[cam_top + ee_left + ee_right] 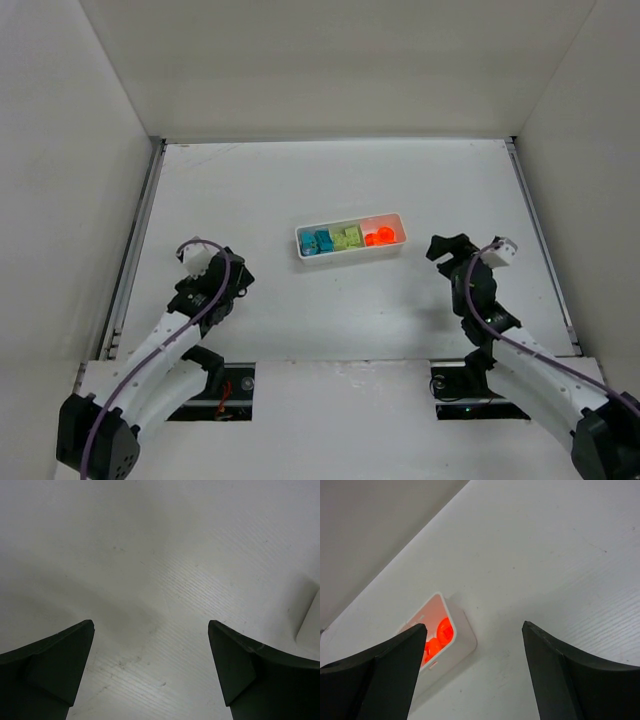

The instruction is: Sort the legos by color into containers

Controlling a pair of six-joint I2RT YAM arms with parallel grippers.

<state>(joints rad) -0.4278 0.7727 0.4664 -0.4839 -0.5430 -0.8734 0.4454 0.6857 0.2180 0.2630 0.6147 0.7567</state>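
Observation:
The long white tray [350, 222] lies at the table's middle. Its left compartment holds teal-blue legos [317, 242], the middle one yellow-green legos [348, 238], the right one orange-red legos [381, 236]. My left gripper [240, 276] is open and empty over bare table, left of and nearer than the tray; its wrist view shows only table between the fingers [150, 630]. My right gripper [440, 249] is open and empty just right of the tray. The right wrist view shows the tray's right end [462, 630] with the orange-red legos [440, 635] inside.
White walls enclose the table on three sides. A metal rail [135, 240] runs along the left edge and another [540, 240] along the right edge. The white tray's corner [310, 625] shows at the right of the left wrist view.

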